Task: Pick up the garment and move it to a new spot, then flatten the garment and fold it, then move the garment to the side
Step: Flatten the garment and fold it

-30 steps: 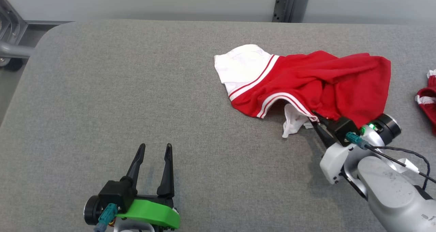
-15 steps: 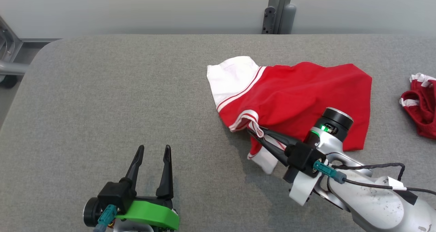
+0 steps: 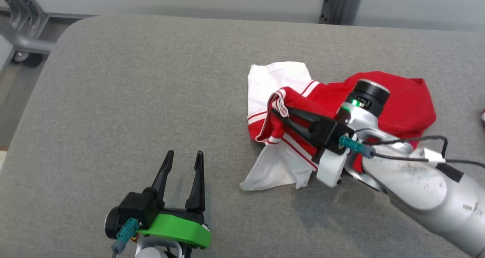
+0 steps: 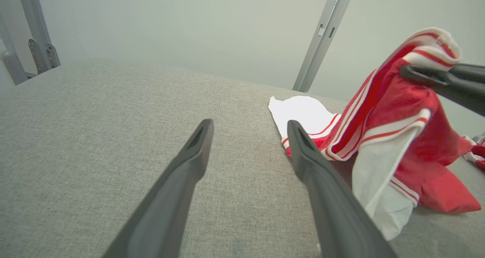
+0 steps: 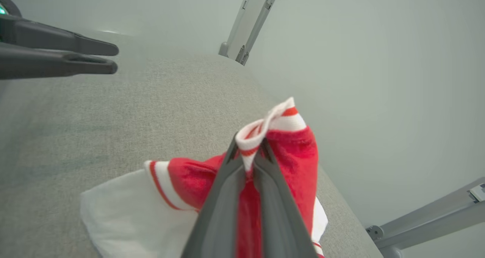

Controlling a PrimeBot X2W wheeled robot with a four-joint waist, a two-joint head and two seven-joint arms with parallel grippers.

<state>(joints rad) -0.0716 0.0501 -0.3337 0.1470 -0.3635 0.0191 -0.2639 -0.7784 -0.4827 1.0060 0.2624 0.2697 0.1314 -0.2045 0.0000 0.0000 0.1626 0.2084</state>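
The right tool (image 3: 276, 112) pinches a striped hem of the red-and-white garment (image 3: 407, 108), seemingly raised off the grey table (image 3: 132, 80).

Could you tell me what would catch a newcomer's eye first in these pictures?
The red and white garment, bunched on the right half of the grey table, stands out at once. The right gripper is shut on its striped hem and holds a fold up off the table. The left gripper stands open near the front edge, apart from the garment.
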